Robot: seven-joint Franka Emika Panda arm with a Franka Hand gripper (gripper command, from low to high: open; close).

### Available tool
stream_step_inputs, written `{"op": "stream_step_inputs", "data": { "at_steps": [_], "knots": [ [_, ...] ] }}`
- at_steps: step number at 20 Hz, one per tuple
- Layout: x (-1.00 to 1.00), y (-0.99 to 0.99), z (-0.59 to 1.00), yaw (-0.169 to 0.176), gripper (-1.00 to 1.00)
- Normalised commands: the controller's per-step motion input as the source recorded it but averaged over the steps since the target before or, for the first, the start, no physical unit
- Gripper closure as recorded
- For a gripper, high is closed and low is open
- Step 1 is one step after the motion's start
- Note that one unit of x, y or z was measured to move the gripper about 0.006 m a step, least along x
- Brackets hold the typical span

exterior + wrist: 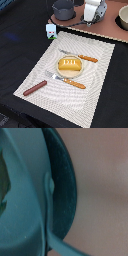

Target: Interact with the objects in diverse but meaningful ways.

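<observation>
Exterior view: bread loaf (pixel 69 65) on plate (pixel 79 75); gripper (pixel 93 19) near saucepan (pixel 64 9), state unclear.

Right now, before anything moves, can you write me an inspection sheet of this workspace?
Surface: dark table with a striped placemat and a pink board behind it.
Job's things: bread on a plate at the mat's middle; sausage at the mat's corner toward the exterior view's left; milk carton off the mat; saucepan on the board, beside the tool.
Clutter: fork, knife, larger pot, bowl.
Grippers: tool low beside the saucepan; open or shut cannot be told.
Cables: a dark one from the arm across the pink board.
Surroundings: dark, nothing clear.
</observation>
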Motion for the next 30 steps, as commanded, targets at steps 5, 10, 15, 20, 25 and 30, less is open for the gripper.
{"op": "stream_step_inputs", "data": {
  "at_steps": [5,10,15,20,25,30],
  "knots": [
    [0.0,0.11,-0.09,0.017,1.0],
    [0.02,0.13,-0.04,0.007,1.0],
    [0.04,0.12,-0.01,0.0,1.0],
    [0.0,0.09,-0.05,0.0,1.0],
    [-0.02,0.06,-0.09,0.009,1.0],
    [-0.1,0.1,-0.07,0.029,1.0]
  ]
}}
